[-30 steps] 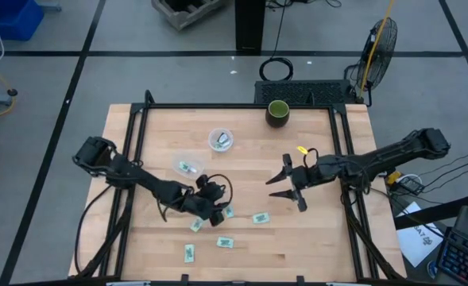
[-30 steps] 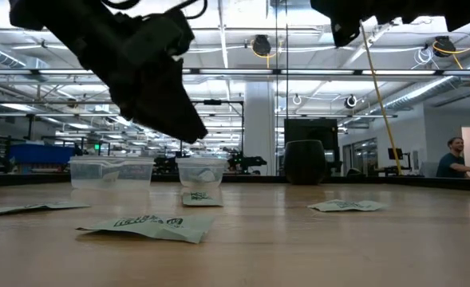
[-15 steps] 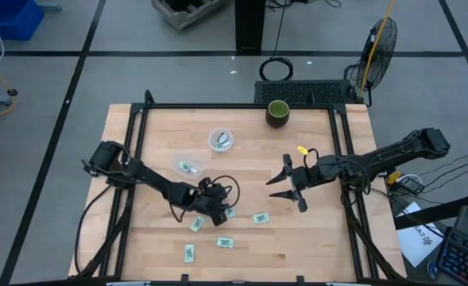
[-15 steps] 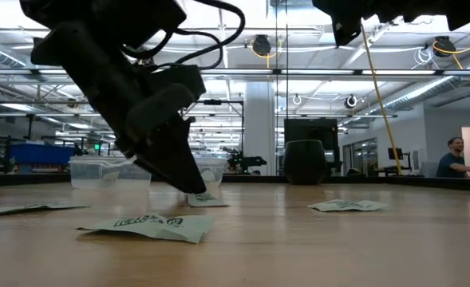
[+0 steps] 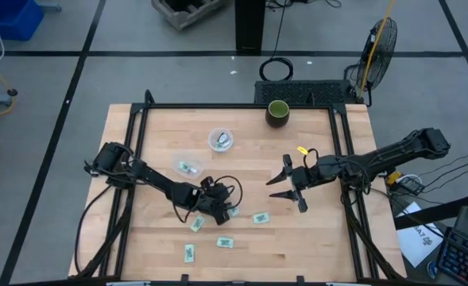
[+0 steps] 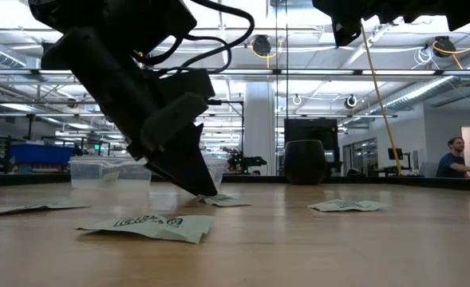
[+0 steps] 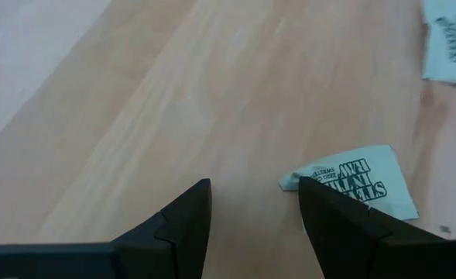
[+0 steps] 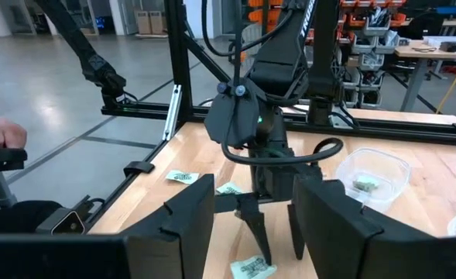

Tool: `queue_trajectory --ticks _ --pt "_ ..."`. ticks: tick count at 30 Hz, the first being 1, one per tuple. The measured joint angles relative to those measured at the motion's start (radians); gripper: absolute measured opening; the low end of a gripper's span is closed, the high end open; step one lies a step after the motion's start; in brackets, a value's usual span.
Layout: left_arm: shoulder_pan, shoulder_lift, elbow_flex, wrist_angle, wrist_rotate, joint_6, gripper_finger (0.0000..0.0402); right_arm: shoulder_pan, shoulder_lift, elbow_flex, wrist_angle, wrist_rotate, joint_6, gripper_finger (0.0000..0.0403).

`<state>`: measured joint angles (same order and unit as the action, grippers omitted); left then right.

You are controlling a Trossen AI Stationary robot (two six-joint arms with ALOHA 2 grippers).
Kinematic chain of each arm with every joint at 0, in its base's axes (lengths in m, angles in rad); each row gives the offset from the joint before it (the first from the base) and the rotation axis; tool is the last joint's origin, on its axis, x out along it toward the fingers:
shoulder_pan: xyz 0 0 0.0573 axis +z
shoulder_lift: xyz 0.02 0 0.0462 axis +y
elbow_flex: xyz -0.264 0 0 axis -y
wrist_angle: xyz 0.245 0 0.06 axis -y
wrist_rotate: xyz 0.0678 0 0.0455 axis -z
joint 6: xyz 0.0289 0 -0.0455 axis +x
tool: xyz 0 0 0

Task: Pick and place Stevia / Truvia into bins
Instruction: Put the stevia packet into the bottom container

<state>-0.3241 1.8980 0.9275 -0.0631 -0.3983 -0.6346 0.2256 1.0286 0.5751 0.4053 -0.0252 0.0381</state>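
Along the lower middle of the high view, five sachets are seen loose on the table (image 5: 313,238): one at the bottom (image 5: 189,253), one beside it (image 5: 225,242), one higher (image 5: 196,225), one to the right (image 5: 260,218), and one (image 5: 233,211) touching the left gripper (image 5: 220,211). Above these, a sachet is held in the tub (image 5: 187,167) and another in the cup (image 5: 221,140), so the task is judged partly done, with most pieces left. The left gripper is lowered to the wood at centre frame, its arm stretched in from the left edge; its jaws are released, and in the wrist view the nearest sachet (image 7: 353,184) lies just beside one finger (image 7: 336,221) rather than between the two. The right gripper (image 5: 289,187) waits right of centre, jaws spread, holding nothing.
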Motion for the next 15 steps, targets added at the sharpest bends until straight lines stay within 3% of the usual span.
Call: queue_trajectory --ticks 7,15 --pt "0.000 -0.032 -0.005 -0.021 -0.035 -0.002 0.0200 0.000 0.000 0.000 -0.007 -0.001 0.002 0.0169" --pt "-0.034 -0.150 -0.007 -0.002 -0.090 -0.003 0.0200 0.000 0.000 0.001 -0.023 -0.001 0.002 0.0169"
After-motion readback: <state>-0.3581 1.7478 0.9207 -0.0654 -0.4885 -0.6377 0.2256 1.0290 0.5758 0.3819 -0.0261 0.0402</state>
